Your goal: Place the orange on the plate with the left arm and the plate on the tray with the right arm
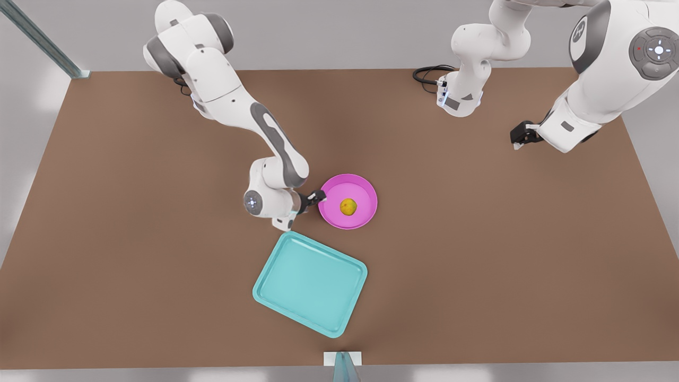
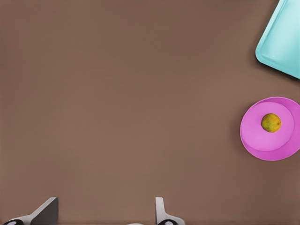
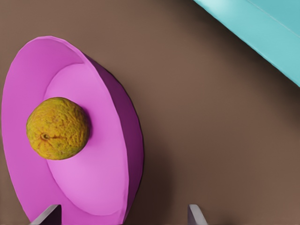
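Both arms are white, rounded shells with dark grey bands at the joints and black grippers. The right arm [image 1: 276,143] carries a grey disc with a lit blue-white centre near its wrist. The left arm [image 1: 599,79] bears a round grey button pad, and a black cable [image 1: 427,74] coils by its base.
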Available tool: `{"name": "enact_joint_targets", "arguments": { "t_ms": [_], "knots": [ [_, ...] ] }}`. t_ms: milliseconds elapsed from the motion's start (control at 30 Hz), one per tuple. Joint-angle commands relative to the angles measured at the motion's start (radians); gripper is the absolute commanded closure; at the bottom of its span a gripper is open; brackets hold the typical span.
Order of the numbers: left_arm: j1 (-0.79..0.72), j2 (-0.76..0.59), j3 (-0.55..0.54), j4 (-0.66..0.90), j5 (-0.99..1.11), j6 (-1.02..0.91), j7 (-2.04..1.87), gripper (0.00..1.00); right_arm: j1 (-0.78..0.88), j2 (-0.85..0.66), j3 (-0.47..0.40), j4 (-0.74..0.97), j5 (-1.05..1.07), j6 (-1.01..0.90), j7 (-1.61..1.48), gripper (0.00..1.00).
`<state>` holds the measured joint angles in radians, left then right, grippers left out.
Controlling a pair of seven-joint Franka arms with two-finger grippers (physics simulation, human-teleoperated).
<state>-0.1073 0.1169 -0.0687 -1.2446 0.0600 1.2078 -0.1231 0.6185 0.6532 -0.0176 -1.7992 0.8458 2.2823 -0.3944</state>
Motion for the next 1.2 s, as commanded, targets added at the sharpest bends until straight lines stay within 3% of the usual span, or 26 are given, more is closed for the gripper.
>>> {"name": "enact_joint_targets", "arguments": {
  "t_ms": [0, 267, 300, 333, 400, 600, 667, 800, 1000, 1167],
  "knots": [
    [0.0, 0.0, 0.0, 0.001, 0.0, -0.001, 0.033, 0.0, 0.007, 0.006, 0.008, 0.0, 0.012, 0.026, -0.004, 0.0],
    [-0.002, -0.008, 0.0, 0.001, 0.001, -0.007, 0.033, 0.0, 0.023, 0.04, 0.025, 0.027, 0.01, 0.028, -0.008, 0.0],
    [-0.002, -0.008, 0.0, 0.001, 0.001, -0.007, 0.033, 0.0, 0.023, 0.043, 0.025, 0.031, 0.01, 0.028, -0.008, 0.09],
    [0.0, -0.006, 0.0, 0.001, 0.001, -0.005, 0.034, 0.0, 0.023, 0.043, 0.025, 0.031, 0.01, 0.026, -0.009, 0.26],
    [0.0, -0.005, 0.0, 0.001, 0.001, -0.002, 0.033, 0.0, 0.023, 0.048, 0.025, 0.034, 0.01, 0.026, -0.014, 0.38],
    [0.0, -0.003, 0.012, 0.001, -0.006, -0.004, 0.033, 0.0, 0.015, 0.055, 0.027, 0.041, 0.009, 0.023, -0.015, 0.49],
    [0.0, 0.0, 0.01, 0.001, -0.009, -0.002, 0.022, 0.0, 0.013, 0.055, 0.027, 0.041, 0.009, 0.02, -0.015, 0.65],
    [-0.002, 0.0, 0.01, 0.001, -0.012, -0.002, 0.02, 0.0, 0.013, 0.057, 0.027, 0.047, 0.007, 0.016, -0.015, 0.67],
    [-0.002, 0.001, 0.01, 0.001, -0.012, -0.002, 0.02, 0.0, 0.01, 0.057, 0.027, 0.055, 0.006, 0.008, -0.015, 0.78],
    [-0.002, 0.001, 0.01, 0.001, -0.012, -0.002, 0.02, 0.0, 0.01, 0.057, 0.027, 0.069, 0.001, 0.006, -0.015, 0.79]
  ]
}}
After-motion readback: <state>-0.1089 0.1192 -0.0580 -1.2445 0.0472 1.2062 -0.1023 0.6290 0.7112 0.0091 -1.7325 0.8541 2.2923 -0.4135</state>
